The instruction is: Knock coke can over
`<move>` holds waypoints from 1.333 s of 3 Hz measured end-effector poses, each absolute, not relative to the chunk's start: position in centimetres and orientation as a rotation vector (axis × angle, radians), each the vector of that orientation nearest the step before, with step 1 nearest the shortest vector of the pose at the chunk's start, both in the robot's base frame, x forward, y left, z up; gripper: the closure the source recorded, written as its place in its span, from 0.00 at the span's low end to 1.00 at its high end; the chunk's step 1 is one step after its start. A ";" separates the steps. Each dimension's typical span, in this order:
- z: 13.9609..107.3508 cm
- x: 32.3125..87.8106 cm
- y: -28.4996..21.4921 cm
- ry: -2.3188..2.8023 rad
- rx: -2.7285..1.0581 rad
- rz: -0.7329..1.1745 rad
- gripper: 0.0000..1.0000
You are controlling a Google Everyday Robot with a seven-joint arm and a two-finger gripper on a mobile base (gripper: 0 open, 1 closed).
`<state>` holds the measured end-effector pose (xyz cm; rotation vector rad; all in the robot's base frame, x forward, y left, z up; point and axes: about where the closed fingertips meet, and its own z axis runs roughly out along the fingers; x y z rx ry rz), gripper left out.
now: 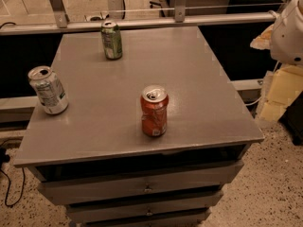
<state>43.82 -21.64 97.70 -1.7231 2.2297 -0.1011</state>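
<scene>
Now | coke can (154,111) upright, standing free near table (199,74) front: open to a side push | gripper at right edge, open

A grey drawer cabinet (189,178) stands on speckled floor (272,193) before a metal rail (142,22), dimly lit.

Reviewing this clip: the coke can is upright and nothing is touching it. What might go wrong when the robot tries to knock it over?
1. The coke can stands near the front edge of the table; tipped forward, it might roll off.
2. The gripper is at the right edge, below a white robot part, so a long sweep could overshoot toward the white can at the left edge.
</scene>
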 end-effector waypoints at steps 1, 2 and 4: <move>97.7 43.8 -21.6 2.230 -1.723 -0.101 0.00; 97.6 44.1 -21.6 2.221 -1.712 -0.075 0.00; 91.5 44.9 -14.9 2.124 -1.619 0.320 0.00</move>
